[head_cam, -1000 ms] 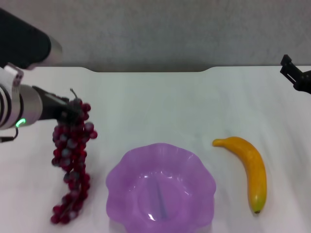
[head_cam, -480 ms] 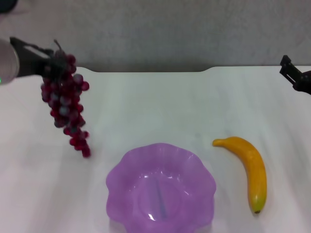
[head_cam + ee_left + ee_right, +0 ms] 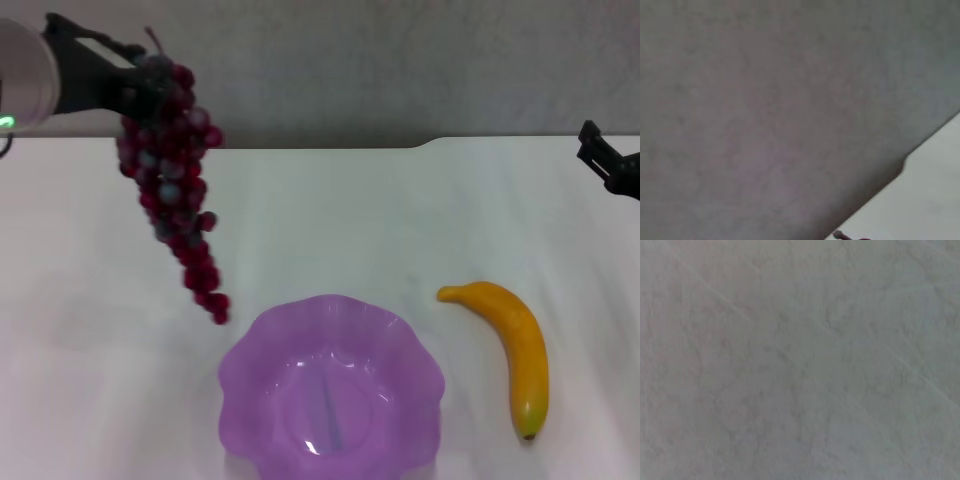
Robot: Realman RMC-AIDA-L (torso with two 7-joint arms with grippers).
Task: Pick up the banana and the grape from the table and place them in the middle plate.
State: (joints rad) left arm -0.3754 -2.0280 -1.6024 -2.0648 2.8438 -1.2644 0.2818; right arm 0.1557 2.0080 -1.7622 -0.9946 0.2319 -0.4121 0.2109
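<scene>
My left gripper [image 3: 138, 82] is shut on the top of the grape [image 3: 172, 170], a long dark red-purple bunch. It hangs in the air at the upper left, its lower end just above the left rim of the middle plate [image 3: 250, 345], a purple scalloped bowl at the front centre. The bunch's stem tip shows in the left wrist view [image 3: 839, 234]. The banana [image 3: 515, 345] lies on the white table [image 3: 330, 220] to the right of the plate. My right gripper [image 3: 610, 165] is parked at the far right edge.
The table's notched far edge [image 3: 320, 146] meets a grey wall. The right wrist view shows only a plain grey surface.
My left gripper has lifted the grape off the table and carried it up and to the right, toward the plate. The right arm, banana and plate have not moved.
</scene>
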